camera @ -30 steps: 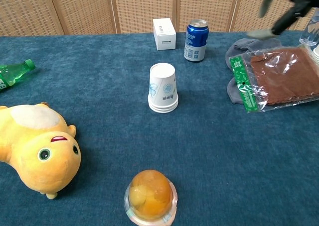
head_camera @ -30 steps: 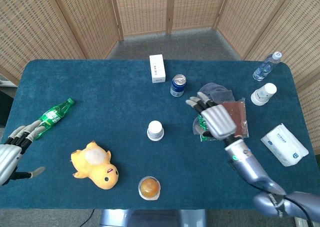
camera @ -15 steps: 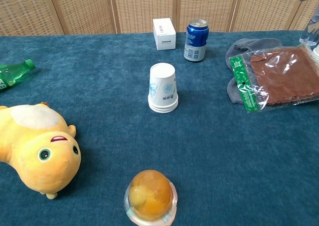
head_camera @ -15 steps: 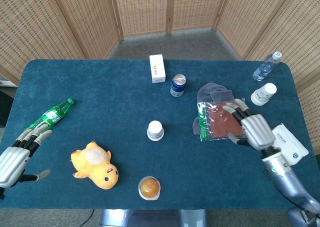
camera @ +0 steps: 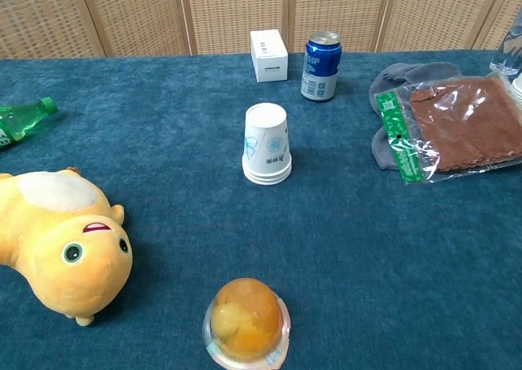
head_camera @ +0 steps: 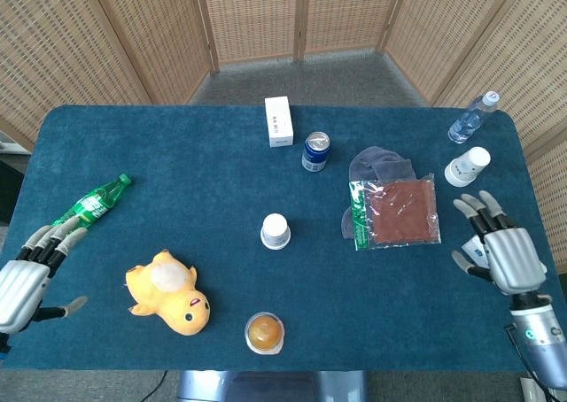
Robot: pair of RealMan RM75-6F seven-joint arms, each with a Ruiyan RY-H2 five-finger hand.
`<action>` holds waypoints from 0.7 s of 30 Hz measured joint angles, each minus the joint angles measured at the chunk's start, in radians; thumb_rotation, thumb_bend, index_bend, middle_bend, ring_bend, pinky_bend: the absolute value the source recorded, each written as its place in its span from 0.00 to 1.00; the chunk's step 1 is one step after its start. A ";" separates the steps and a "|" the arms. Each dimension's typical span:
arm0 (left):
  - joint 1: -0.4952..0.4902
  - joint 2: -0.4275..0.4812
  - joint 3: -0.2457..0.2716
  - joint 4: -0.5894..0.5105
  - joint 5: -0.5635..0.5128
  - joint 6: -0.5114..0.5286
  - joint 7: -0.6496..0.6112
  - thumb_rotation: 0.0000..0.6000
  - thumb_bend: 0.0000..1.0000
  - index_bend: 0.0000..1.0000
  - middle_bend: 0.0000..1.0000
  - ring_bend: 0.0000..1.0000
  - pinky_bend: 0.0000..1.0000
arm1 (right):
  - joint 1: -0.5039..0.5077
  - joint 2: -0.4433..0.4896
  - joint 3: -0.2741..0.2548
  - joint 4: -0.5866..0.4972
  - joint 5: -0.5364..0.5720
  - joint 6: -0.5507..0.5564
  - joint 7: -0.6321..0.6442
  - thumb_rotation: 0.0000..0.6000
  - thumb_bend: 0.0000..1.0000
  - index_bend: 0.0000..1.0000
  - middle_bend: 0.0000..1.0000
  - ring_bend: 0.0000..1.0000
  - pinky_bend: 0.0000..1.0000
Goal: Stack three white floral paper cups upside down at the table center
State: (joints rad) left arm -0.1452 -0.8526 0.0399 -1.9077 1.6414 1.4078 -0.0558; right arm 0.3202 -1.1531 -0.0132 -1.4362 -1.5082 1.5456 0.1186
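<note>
A stack of white floral paper cups stands upside down at the table center, with nested rims showing at its base. My right hand hovers open near the right table edge, fingers spread, far from the stack. At the left front edge my left hand is open too, holding nothing. Both hands appear only in the head view. Another white cup stack lies at the far right.
A yellow plush duck and a jelly cup sit at the front. A green bottle, white box, blue can, grey cloth, brown packet and water bottle lie around.
My right hand has drawn back from over the brown packet to the right table edge, uncovering the packet. My left hand shifted slightly. The center cup stack has not moved.
</note>
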 measured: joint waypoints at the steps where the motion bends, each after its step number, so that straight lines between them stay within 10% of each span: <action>1: 0.003 -0.007 -0.002 0.008 0.000 0.008 0.004 1.00 0.22 0.00 0.00 0.00 0.04 | -0.014 -0.001 0.001 -0.001 -0.001 0.010 -0.015 1.00 0.25 0.12 0.12 0.00 0.34; 21: 0.037 -0.042 -0.024 0.063 -0.009 0.079 0.016 1.00 0.23 0.00 0.00 0.00 0.01 | -0.101 -0.024 0.065 0.021 0.009 0.044 -0.039 1.00 0.25 0.13 0.11 0.00 0.33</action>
State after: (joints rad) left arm -0.1083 -0.8950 0.0163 -1.8451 1.6320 1.4865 -0.0402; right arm 0.2188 -1.1766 0.0521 -1.4157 -1.4987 1.5894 0.0801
